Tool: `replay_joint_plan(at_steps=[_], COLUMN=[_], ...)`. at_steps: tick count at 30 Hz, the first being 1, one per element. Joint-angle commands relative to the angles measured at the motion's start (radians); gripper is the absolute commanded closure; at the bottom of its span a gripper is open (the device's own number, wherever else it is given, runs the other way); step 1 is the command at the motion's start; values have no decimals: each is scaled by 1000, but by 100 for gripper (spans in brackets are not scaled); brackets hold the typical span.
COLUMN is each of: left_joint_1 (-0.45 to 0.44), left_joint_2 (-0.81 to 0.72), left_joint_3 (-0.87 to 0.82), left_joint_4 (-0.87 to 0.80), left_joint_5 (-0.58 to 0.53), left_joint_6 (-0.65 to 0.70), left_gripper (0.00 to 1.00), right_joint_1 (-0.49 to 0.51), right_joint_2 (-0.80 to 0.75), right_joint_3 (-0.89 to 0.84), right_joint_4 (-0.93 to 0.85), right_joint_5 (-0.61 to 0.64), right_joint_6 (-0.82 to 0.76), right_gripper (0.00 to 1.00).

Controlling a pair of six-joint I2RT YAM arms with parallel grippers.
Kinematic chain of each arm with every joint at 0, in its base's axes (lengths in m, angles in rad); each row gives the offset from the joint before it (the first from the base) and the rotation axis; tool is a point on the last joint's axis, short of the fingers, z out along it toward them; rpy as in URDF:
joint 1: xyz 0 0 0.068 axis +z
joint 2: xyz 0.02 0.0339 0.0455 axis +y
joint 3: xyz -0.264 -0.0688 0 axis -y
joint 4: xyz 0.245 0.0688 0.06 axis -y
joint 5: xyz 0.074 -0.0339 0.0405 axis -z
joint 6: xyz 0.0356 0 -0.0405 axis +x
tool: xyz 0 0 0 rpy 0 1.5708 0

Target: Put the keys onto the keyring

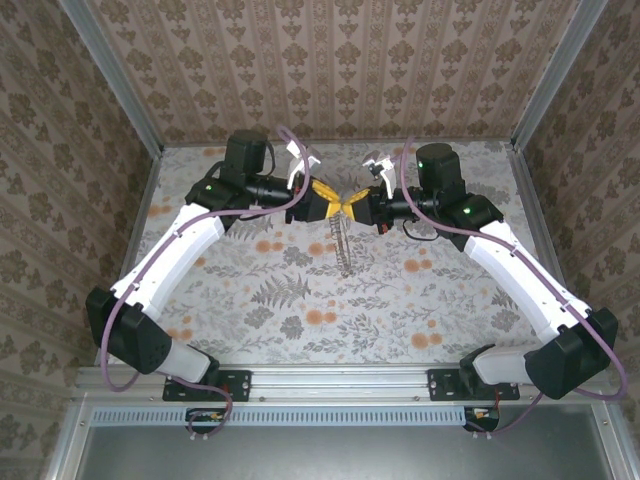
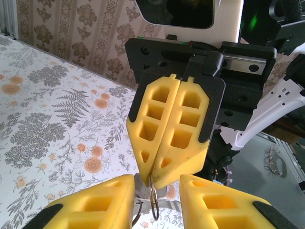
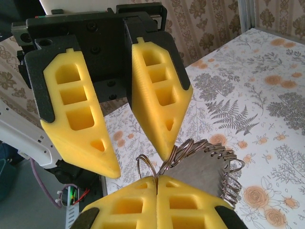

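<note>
Keyring (image 3: 145,167): thin silvery wire loop, off the table, pinched at its edge by the right gripper (image 3: 157,182). That gripper's two yellow fingers are pressed flat together on the wire. In the left wrist view the ring (image 2: 153,199) hangs to 6 o'clock from the closed tips of the right gripper (image 2: 153,175).

Keys (image 3: 205,174): bunch of silvery metal pieces and wire coils, just at 3 o'clock of the ring in the right wrist view, touching it. Cannot tell which pieces are threaded on. From the top camera the keys (image 1: 345,245) dangle as a jagged string toward 6 o'clock below the point where the grippers meet.

Left gripper (image 3: 139,162): fingers apart, holding nothing, one to each side of the ring. The tip at 3 o'clock sits right at the coils; contact unclear.

Top view: left gripper (image 1: 325,198) and right gripper (image 1: 352,203) stand tip to tip at frame centre, arms reaching in from 8 and 4 o'clock over the floral table (image 1: 300,310).
</note>
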State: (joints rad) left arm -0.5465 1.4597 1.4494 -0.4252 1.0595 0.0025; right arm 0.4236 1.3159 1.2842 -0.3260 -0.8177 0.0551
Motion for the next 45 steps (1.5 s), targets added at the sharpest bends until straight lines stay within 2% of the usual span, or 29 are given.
replay_joint_plan(at_steps=[1,14,19,24,27,32,45], left_joint_1=[-7,-18,-20,-20,-9,0,-1], left_joint_2=[12,17,19,0,-24,-61,-94], left_joint_3=[31,29,26,-3,-36,-73,-90], left_joint_4=[-15,-31,-23,44,122,211,272], left_joint_5=[34,31,21,-20,-21,-24,-23], left_joint_6=[34,45,48,9,-40,-102,-150], left_gripper=[70,82,100,100,100,100,100], right_joint_1=[6,6,6,-1,-22,-53,-60], right_joint_2=[4,4,3,-11,-38,-71,-80], right_joint_3=[30,26,23,10,-22,-74,-130], right_joint_4=[0,1,2,15,64,147,267], right_joint_5=[4,6,5,3,-17,-63,-109], right_joint_6=[-12,-14,-14,-1,35,99,181], right_gripper=[100,100,100,100,85,74,72])
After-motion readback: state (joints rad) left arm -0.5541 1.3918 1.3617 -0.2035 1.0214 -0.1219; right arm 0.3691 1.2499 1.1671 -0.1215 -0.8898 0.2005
